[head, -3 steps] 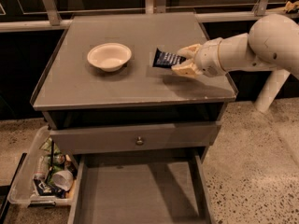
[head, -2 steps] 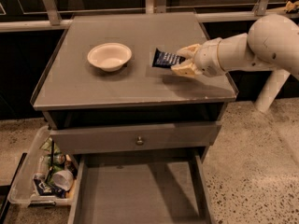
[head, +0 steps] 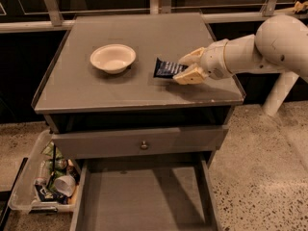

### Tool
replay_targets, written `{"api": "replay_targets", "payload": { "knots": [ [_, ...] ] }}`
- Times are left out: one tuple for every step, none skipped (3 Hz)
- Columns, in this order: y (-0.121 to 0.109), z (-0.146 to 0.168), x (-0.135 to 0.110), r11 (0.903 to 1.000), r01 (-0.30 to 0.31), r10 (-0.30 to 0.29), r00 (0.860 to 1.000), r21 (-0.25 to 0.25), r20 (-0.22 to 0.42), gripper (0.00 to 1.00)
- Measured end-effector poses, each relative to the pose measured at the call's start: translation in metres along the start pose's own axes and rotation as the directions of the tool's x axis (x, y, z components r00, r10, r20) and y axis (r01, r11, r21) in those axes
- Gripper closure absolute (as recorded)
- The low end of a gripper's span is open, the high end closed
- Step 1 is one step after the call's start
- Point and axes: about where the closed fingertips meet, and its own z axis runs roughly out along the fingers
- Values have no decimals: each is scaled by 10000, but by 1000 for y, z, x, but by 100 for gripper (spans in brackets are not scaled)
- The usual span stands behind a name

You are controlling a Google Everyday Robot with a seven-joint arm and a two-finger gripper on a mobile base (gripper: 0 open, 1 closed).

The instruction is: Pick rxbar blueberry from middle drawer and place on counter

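Observation:
The rxbar blueberry point(head: 166, 69), dark navy with pale print, is low over or resting on the counter point(head: 96, 93), right of the middle; I cannot tell if it touches. My gripper point(head: 179, 70) reaches in from the right and is opening at the bar's right end, one tan finger point(head: 191, 57) behind it and one in front. The middle drawer point(head: 144, 196) stands pulled open at the bottom of the view, its grey floor bare.
A white bowl point(head: 113, 57) stands on the counter left of the bar. A closed drawer front with a round knob point(head: 143, 145) sits above the open drawer. A clear bin point(head: 29, 186) of packets and cups is on the floor at the left.
My gripper and the bar have shifted slightly left. The bowl and drawers have not moved.

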Motion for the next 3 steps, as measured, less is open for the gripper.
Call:
{"api": "replay_targets", "payload": {
  "knots": [
    [0, 0, 0, 10000, 0, 0, 10000, -1, 0, 13],
    [0, 0, 0, 10000, 0, 0, 10000, -1, 0, 0],
    [0, 0, 0, 10000, 0, 0, 10000, -2, 0, 0]
  ]
}}
